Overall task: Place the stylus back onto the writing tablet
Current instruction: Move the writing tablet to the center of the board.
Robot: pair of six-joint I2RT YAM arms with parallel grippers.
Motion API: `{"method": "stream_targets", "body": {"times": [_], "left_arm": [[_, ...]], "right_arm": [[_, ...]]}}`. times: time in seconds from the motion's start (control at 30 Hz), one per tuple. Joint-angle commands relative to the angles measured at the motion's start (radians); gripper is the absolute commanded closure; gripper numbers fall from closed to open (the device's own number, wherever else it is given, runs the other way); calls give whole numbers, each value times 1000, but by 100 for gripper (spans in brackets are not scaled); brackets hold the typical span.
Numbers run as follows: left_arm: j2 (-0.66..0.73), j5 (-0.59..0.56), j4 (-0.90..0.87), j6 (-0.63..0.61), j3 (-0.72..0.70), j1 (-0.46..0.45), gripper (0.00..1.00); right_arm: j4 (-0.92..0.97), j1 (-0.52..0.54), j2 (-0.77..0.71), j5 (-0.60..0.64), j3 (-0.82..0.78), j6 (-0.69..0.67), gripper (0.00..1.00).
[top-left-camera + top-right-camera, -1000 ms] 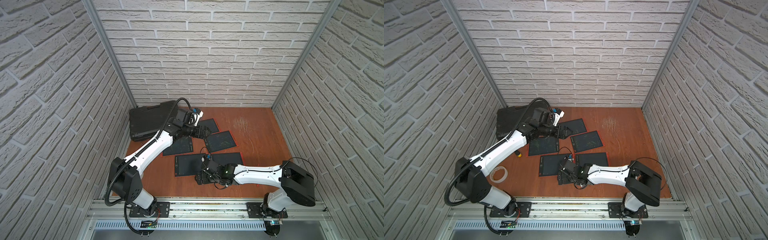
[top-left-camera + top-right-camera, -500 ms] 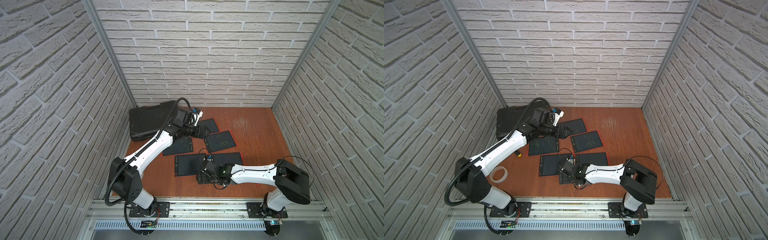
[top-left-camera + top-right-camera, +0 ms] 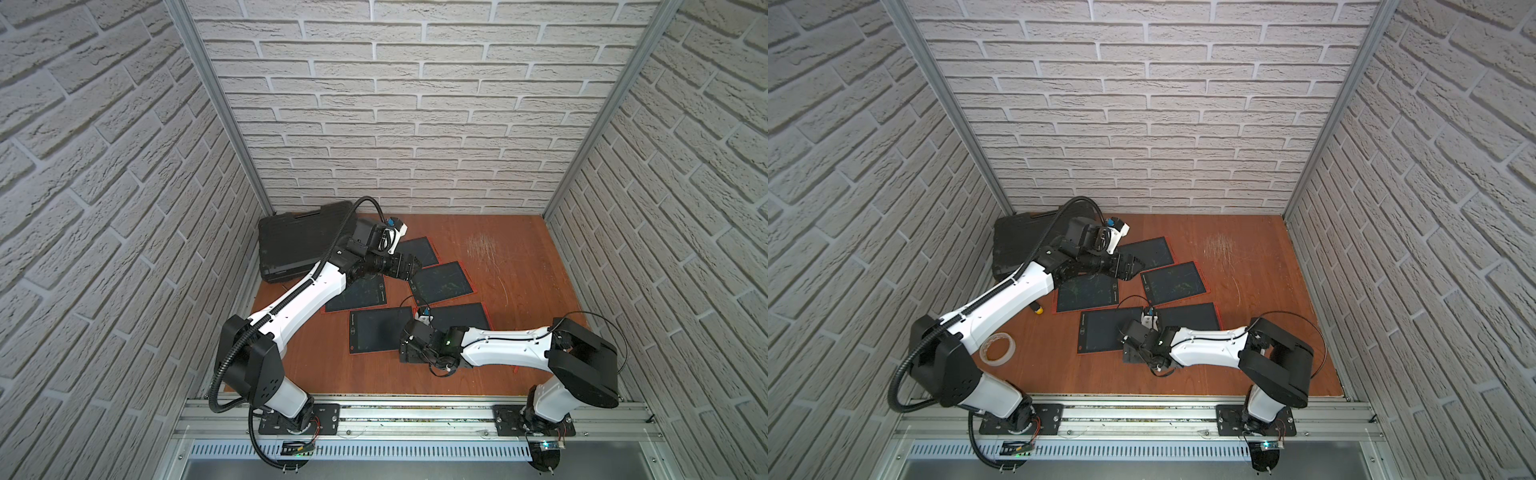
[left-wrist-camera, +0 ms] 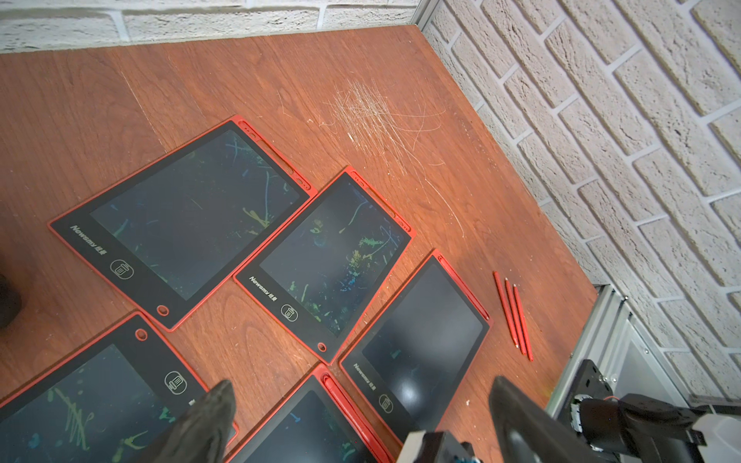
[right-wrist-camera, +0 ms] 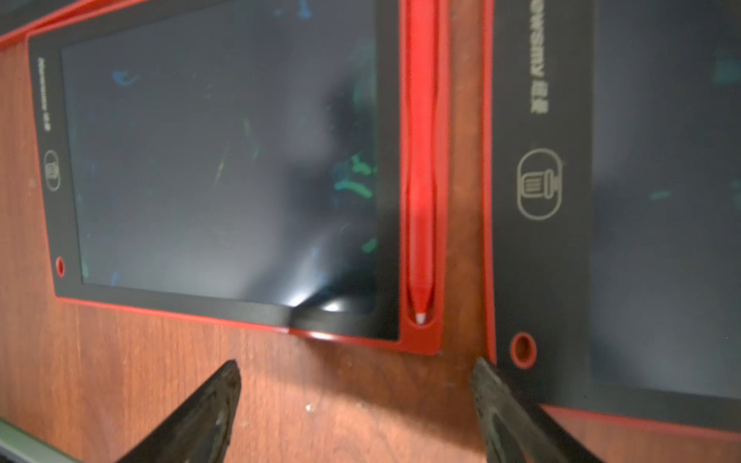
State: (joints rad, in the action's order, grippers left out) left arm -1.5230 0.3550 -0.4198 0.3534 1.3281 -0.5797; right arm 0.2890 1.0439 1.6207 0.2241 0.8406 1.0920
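Since the red stylus (image 5: 421,160) sits in the side groove of the writing tablet (image 5: 224,160) right ahead of my right gripper (image 5: 356,364), tip toward the fingers, I'd call this one parked. The right gripper is spread wide and empty, low over bare wood, with one finger over the corner of the neighbouring tablet (image 5: 541,240). My left gripper (image 4: 361,383) is spread too, holding nothing, hovering above a scribbled tablet (image 4: 188,216), probably just keeping clear. Three loose styluses (image 4: 515,316) lie out past it, so more to do I guess.
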Motion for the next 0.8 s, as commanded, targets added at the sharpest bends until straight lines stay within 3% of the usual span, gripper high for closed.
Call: {"method": "stream_targets", "body": {"times": [0.0, 0.77], "left_arm": [[28, -11, 8, -16, -10, -8, 2], [36, -47, -16, -45, -7, -49, 2]], "right_arm": [[43, -31, -31, 35, -23, -5, 11], [27, -295, -101, 2, -100, -181, 13]]}}
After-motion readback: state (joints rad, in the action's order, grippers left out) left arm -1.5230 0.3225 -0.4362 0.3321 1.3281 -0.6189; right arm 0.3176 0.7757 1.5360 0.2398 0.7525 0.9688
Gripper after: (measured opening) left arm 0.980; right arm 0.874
